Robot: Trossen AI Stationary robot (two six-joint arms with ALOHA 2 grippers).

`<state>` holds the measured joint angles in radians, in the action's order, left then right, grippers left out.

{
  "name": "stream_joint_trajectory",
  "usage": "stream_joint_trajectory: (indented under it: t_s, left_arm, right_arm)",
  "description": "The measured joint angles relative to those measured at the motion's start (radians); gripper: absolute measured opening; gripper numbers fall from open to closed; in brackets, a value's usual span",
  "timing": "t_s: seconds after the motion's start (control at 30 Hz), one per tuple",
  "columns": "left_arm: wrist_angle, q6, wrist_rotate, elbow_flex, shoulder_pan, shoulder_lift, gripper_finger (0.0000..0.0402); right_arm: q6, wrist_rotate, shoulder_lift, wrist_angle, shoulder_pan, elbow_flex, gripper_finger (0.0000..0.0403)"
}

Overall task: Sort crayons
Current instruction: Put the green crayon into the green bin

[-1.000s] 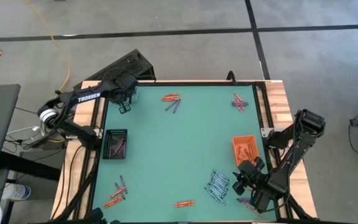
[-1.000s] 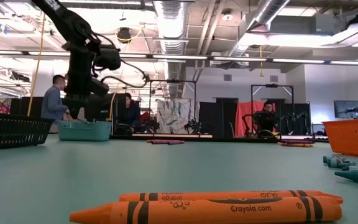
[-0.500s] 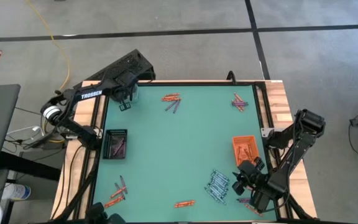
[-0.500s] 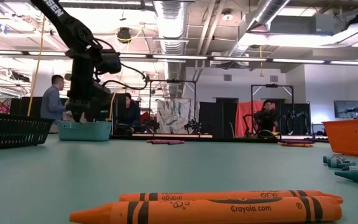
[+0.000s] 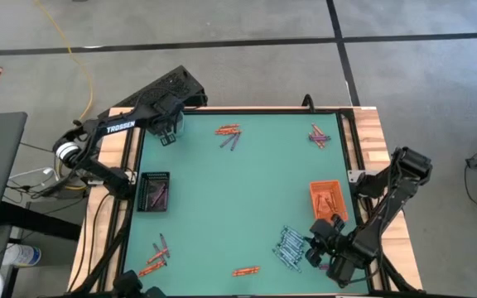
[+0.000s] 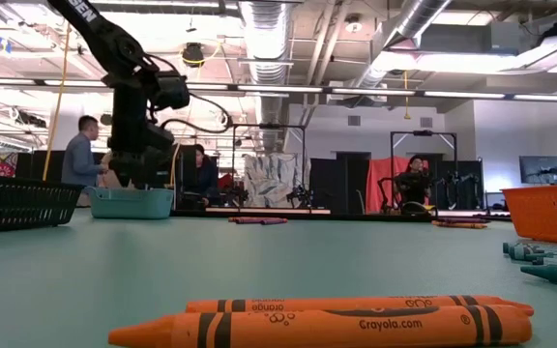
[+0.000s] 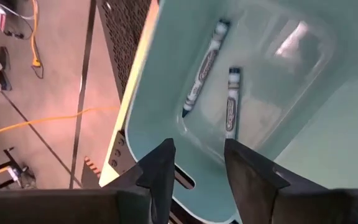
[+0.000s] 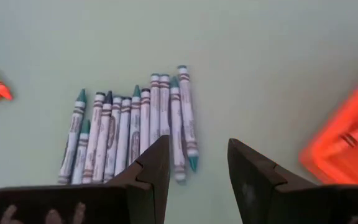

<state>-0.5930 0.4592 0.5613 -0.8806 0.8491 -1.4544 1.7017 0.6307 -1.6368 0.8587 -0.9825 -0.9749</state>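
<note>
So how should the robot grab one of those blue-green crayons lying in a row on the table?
Best guess: take the end crayon of the teal row, since one long side is free. Come straight down with the right gripper, which hangs open just above, and pinch mid-barrel across its thin width. The others lie side by side, touching, leaving little room for fingers between.

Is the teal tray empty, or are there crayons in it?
Not empty. The left wrist view shows two crayons lying flat inside the teal tray, just ahead of the open left gripper.

Two crayons (image 7: pixel 207 68) lie in the corner tray (image 7: pixel 166 93); a row (image 8: pixel 132 127) (side by side) near another tray (image 8: pixel 347 140).
</note>
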Motion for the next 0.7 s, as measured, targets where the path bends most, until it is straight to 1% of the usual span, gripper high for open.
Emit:
stream_joint_trajectory:
  t_s: [0.1, 0.27, 0.4, 0.53, 0.7]
  left_arm:
    - [0.0, -0.021, -0.005, 0.0, -0.026, 0.041, 0.0129]
    - [0.0, -0.052, -0.005, 0.0, -0.084, 0.141, 0.0128]
    - [-0.001, -0.081, -0.027, 0.0, -0.138, 0.234, 0.0128]
    - [-0.001, -0.13, -0.053, 0.0, -0.192, 0.315, 0.0128]
    - [-0.015, -0.188, -0.071, 0.0, -0.264, 0.385, 0.0128]
  right_arm:
    - [-0.061, -0.024, -0.053, -0.048, 0.031, 0.0, 0.0152]
    - [-0.117, -0.068, -0.115, -0.075, 0.078, 0.0, 0.0152]
    - [-0.146, -0.074, -0.119, -0.079, 0.098, 0.0, 0.0151]
    - [-0.17, -0.088, -0.119, -0.084, 0.112, 0.0, 0.014]
    - [-0.186, -0.114, -0.119, -0.093, 0.122, 0.0, 0.0128]
